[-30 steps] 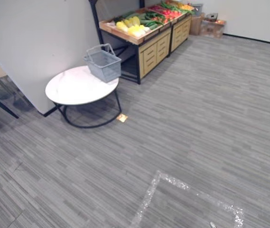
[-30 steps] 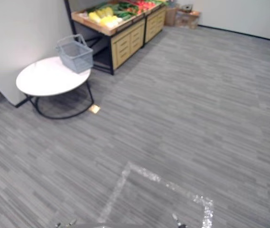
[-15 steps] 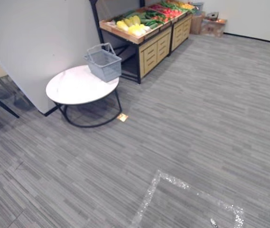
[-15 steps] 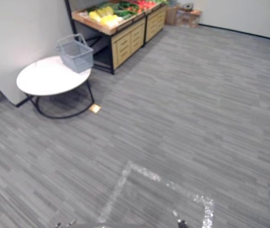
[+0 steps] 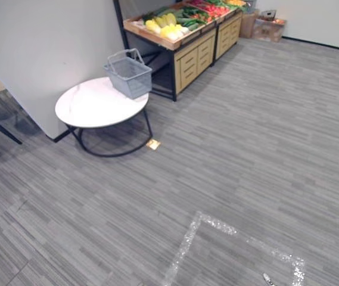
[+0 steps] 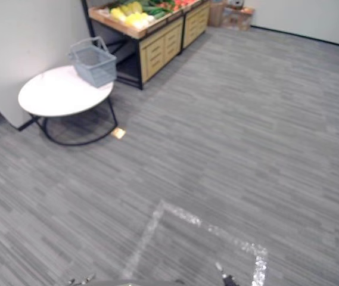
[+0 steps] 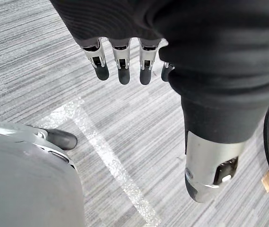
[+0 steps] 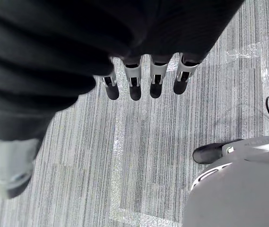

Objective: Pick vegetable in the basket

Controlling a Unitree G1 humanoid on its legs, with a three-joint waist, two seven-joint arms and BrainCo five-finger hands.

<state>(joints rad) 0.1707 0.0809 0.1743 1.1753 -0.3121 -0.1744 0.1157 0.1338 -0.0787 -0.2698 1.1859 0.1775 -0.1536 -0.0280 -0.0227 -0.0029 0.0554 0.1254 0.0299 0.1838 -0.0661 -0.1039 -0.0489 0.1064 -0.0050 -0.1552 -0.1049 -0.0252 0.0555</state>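
Only my camera shifted; nothing by the table (image 5: 89,107) moved.
My left hand (image 7: 120,56) and right hand (image 8: 143,80) hung straight-fingered, empty. Vegetables (image 5: 169,27) lay on the stand (image 5: 187,56) beyond the table, basket (image 5: 128,74) on its far edge; I judged them light, firm: grip 1 mid-body.

The grey mesh-sided shopping basket (image 5: 128,75) stands upright on the far right edge of a round white table (image 5: 92,107), at the far left of the scene, with its thin handle raised above the rim. Farther off and to the right, the vegetables lie heaped on top of a wooden display stand (image 5: 188,59). The yellow vegetables (image 5: 162,27) are nearest, the green vegetables (image 5: 187,12) lie behind them, and the red vegetables (image 5: 210,7) are farther still. The basket stands near the stand's near end, apart from the vegetables.
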